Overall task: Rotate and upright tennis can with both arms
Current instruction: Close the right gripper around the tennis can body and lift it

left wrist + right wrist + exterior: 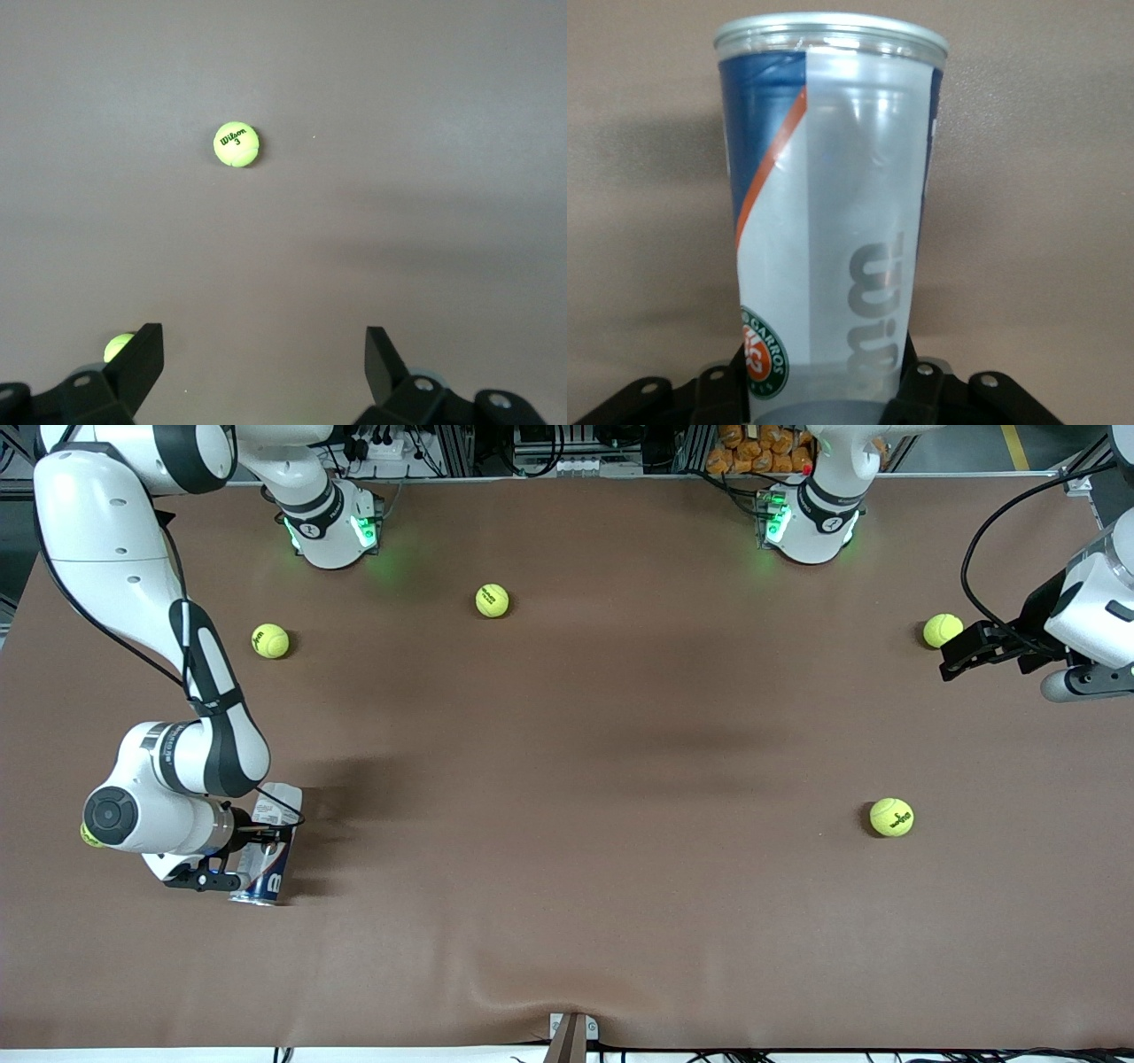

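- Toward the right arm's end of the bench, near the front-camera edge, the tennis can lies on its side with its silvery rim pointing to that edge.
- Judged from this, uprighting has barely begun: the can is gripped but not yet raised or turned.
- Low over the can, the right tool pinches it; the right wrist view shows its fingers pressed against the tube on both flanks.
- High over the left arm's end of the bench, the left tool waits with fingers spread, just beside a tennis ball.
- Open room is wide across the bench's middle; a second ball sits well apart from the can.
- One more ball peeks out by the right wrist, near the bench's end edge, so swinging outward there looks tight.
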